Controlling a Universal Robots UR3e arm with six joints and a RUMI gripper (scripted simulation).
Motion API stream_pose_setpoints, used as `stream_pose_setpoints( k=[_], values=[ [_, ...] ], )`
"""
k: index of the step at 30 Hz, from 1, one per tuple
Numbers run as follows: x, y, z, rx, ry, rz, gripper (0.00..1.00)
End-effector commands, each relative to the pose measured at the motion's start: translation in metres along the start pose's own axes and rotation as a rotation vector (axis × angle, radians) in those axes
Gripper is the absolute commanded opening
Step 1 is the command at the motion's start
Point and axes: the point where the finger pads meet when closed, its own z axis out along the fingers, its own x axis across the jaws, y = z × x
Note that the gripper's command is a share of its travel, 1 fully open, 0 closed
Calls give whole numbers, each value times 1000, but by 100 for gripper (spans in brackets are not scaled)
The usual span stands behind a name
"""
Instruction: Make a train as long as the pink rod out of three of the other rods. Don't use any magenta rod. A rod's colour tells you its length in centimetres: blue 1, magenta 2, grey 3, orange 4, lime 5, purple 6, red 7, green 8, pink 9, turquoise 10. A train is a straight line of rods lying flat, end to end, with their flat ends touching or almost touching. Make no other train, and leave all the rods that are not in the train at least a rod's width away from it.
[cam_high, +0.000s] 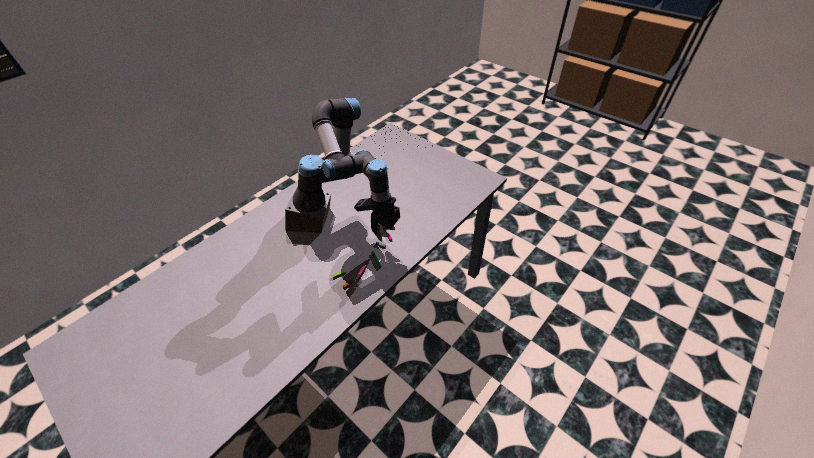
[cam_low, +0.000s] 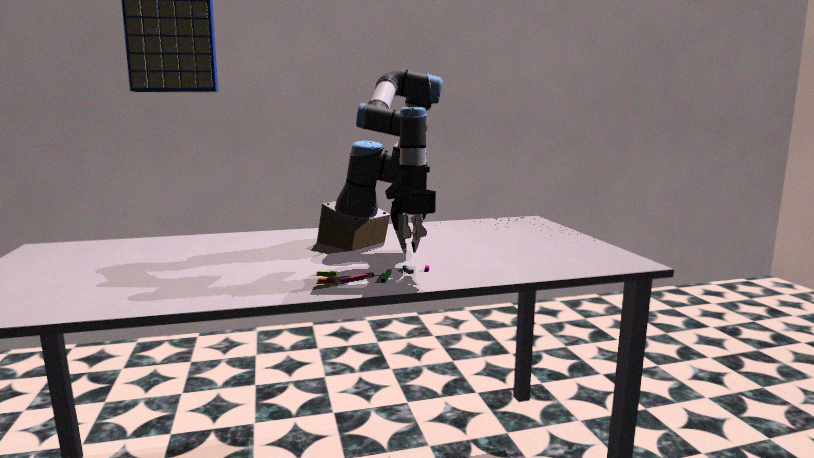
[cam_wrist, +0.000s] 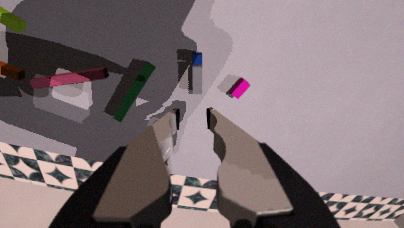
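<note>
My gripper (cam_high: 385, 234) (cam_low: 409, 251) (cam_wrist: 193, 110) is open a little and empty, above the table. Beyond its fingertips in the wrist view, the blue rod (cam_wrist: 197, 58) (cam_low: 404, 266) and the grey rod (cam_wrist: 197, 80) (cam_low: 408, 270) lie in line, end to end, with no gap visible. The magenta rod (cam_wrist: 240, 88) (cam_high: 389, 238) (cam_low: 426, 268) lies to their right, tilted. The green rod (cam_wrist: 134, 92) (cam_high: 375, 260) (cam_low: 385, 276) lies slanted to their left. Farther left are the pink rod (cam_wrist: 70, 77) (cam_high: 361, 271) (cam_low: 356, 277) and the lime rod (cam_wrist: 12, 20) (cam_high: 338, 274) (cam_low: 326, 273), cut off in the wrist view.
The orange rod (cam_wrist: 11, 70) (cam_high: 346, 285) (cam_low: 325, 280) lies just beyond the pink rod's left end. The arm's shadow covers much of the rods' area. The table's front edge runs near the green and pink rods. A shelf (cam_high: 603, 111) with boxes stands far off.
</note>
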Motion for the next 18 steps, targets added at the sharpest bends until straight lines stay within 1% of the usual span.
stream_pose_setpoints(
  k=[1,5,8,16,17,18],
  values=[
    [3,-6,-23,29,21,1,14],
    [3,-6,-33,29,21,1,14],
    [2,-5,-37,29,21,1,14],
    [2,-6,-39,29,21,1,14],
    [2,-6,-39,30,21,1,100],
    [2,-6,-39,30,22,1,100]
  ],
)
